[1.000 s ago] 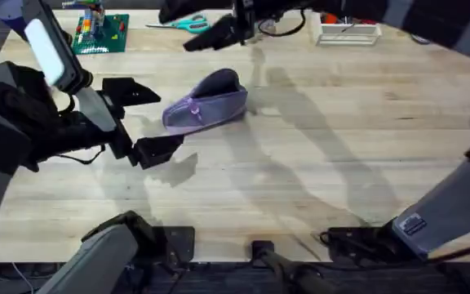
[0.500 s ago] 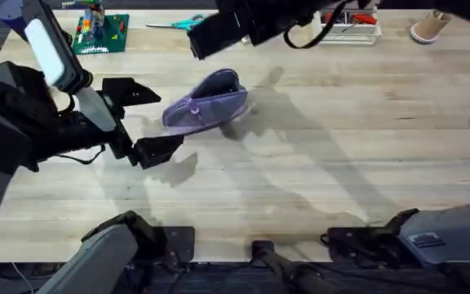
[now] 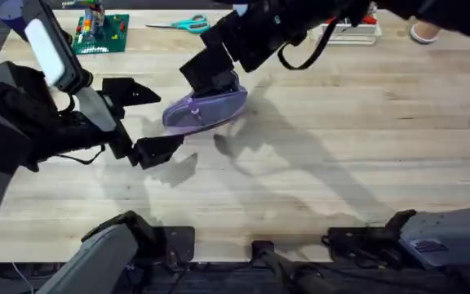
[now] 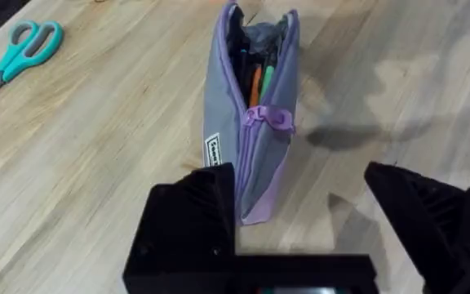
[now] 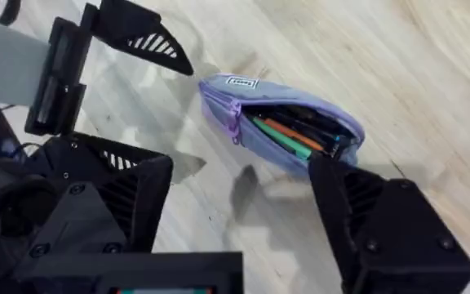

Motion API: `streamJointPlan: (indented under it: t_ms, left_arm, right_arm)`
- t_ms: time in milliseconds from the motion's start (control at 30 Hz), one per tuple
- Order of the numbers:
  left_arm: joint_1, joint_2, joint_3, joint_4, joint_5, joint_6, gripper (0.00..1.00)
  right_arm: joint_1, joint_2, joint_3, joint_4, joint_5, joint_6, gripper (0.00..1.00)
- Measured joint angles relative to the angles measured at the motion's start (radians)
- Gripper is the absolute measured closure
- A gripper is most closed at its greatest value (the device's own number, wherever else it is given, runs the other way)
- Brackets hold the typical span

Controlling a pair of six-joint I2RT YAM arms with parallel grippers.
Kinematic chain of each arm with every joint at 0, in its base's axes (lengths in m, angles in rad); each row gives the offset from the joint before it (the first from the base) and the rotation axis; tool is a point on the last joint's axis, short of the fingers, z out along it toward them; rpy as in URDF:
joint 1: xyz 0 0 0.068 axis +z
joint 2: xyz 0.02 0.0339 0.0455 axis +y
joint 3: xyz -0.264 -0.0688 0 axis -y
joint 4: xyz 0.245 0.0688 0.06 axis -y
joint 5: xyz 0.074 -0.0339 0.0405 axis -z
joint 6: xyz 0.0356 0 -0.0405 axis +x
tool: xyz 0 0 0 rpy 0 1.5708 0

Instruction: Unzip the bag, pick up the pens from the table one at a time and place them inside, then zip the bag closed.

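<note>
1. Risk: right gripper (image 3: 210,72) hangs over the open far end of the bag (image 3: 206,106), fingers spread, holding nothing. If it catches the fabric edge, the soft pouch may slide or roll and spill its pens.
2. Risk: zipper pull (image 4: 269,117) sits partway along, mouth open. Pulling without pinning the closed end will probably drag the bag.
3. Left gripper (image 3: 141,118) sits left of the bag, fingers wide open, empty, not touching.
4. Bag: upper centre of the overhead frame, on the table (image 3: 317,163).
5. Count: one bag, two grippers, scissors (image 3: 188,24) ×1. Pens (image 5: 288,131) inside: several, exact number unclear.
</note>
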Motion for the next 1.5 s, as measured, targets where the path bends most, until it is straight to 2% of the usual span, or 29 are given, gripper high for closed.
streamJointPlan:
  t_ms: [133,267,300,433,567,667,767,933,1267,1500]
  left_arm:
    - [0.0,0.0,0.0,0.0,0.0,0.009,0.007]
    - [0.004,0.0,0.0,-0.03,-0.001,0.074,0.007]
    - [0.028,0.0,0.0,-0.071,-0.005,0.142,0.007]
    - [0.097,0.0,0.0,-0.109,-0.011,0.219,0.007]
    - [0.175,0.0,0.0,-0.11,-0.019,0.26,0.007]
    - [0.203,0.0,0.0,-0.111,-0.019,0.273,0.007]
    - [0.203,0.0,-0.001,-0.113,-0.018,0.28,0.007]
    - [0.203,0.0,-0.001,-0.113,-0.015,0.286,0.007]
    - [0.203,0.0,-0.001,-0.113,-0.015,0.288,0.008]
    - [0.203,0.0,-0.001,-0.113,-0.015,0.291,0.007]
  right_arm:
    - [0.0,0.0,0.0,-0.007,0.0,0.0,0.006]
    - [0.0,0.0,0.0,-0.018,0.0,0.0,0.006]
    - [0.002,0.0,0.0,-0.041,0.0,0.0,0.006]
    - [0.002,0.0,0.0,-0.045,0.0,0.0,0.005]
    - [0.007,0.0,0.0,-0.046,0.0,0.0,0.005]
    - [0.022,0.0,0.0,-0.047,0.0,0.006,0.007]
    - [0.043,0.0,0.0,-0.062,0.0,0.031,0.004]
    - [0.083,0.0,0.0,-0.086,0.015,0.156,0.004]
    - [0.226,0.001,0.0,-0.099,0.277,0.353,0.004]
    - [0.255,0.003,-0.001,-0.064,0.351,0.39,0.005]
